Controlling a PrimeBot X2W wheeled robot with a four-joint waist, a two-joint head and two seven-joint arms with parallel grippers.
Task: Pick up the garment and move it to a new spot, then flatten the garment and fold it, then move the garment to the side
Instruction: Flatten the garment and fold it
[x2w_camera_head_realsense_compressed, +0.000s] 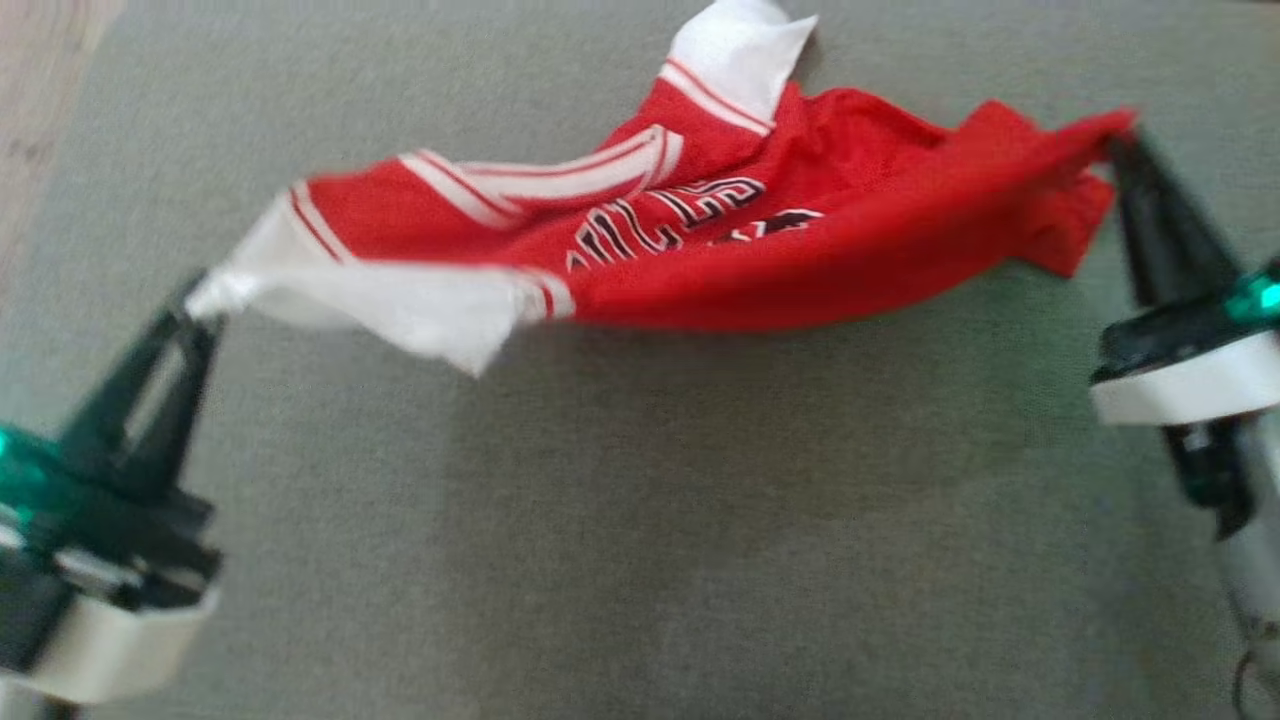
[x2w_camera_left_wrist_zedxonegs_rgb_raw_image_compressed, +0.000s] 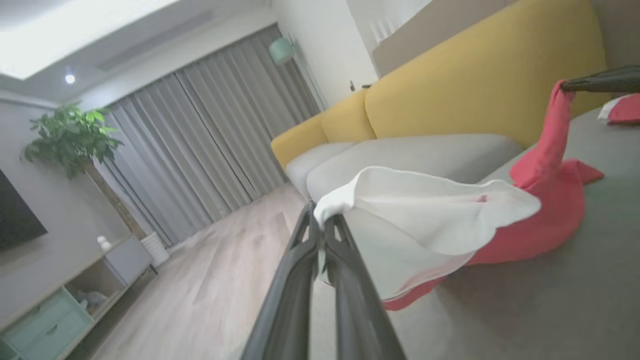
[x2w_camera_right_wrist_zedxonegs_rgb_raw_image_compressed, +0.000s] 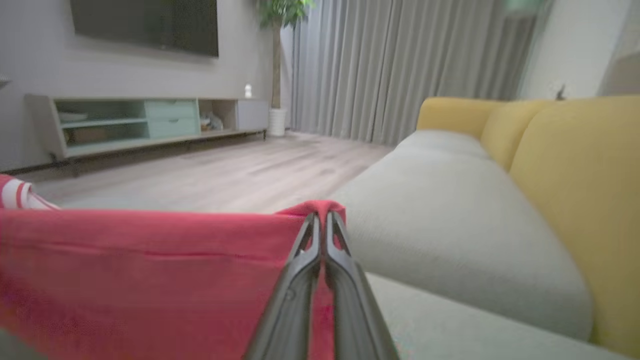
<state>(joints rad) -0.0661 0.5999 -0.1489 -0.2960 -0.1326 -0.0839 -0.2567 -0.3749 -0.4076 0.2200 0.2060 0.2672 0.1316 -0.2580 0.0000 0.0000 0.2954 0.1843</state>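
Observation:
The garment (x2w_camera_head_realsense_compressed: 760, 250) is a red jersey with white sleeves, red stripes and black lettering, held stretched above a grey cushioned surface. My left gripper (x2w_camera_head_realsense_compressed: 200, 305) is shut on the tip of its white sleeve (x2w_camera_left_wrist_zedxonegs_rgb_raw_image_compressed: 425, 210) at the left. My right gripper (x2w_camera_head_realsense_compressed: 1120, 135) is shut on a red corner of the garment (x2w_camera_right_wrist_zedxonegs_rgb_raw_image_compressed: 150, 270) at the right. The cloth sags between the two grips, and its other white sleeve (x2w_camera_head_realsense_compressed: 735, 50) lies on the surface at the back. In the left wrist view the right gripper's fingers (x2w_camera_left_wrist_zedxonegs_rgb_raw_image_compressed: 600, 80) pinch the red cloth at the upper right.
The grey surface (x2w_camera_head_realsense_compressed: 640, 520) spreads wide under and in front of the garment. A yellow sofa back (x2w_camera_left_wrist_zedxonegs_rgb_raw_image_compressed: 475, 75) stands behind it, with grey seat cushions (x2w_camera_right_wrist_zedxonegs_rgb_raw_image_compressed: 450, 210). Wooden floor (x2w_camera_right_wrist_zedxonegs_rgb_raw_image_compressed: 225, 170), a low TV cabinet (x2w_camera_right_wrist_zedxonegs_rgb_raw_image_compressed: 145, 120), curtains and a potted plant (x2w_camera_left_wrist_zedxonegs_rgb_raw_image_compressed: 70, 135) lie beyond.

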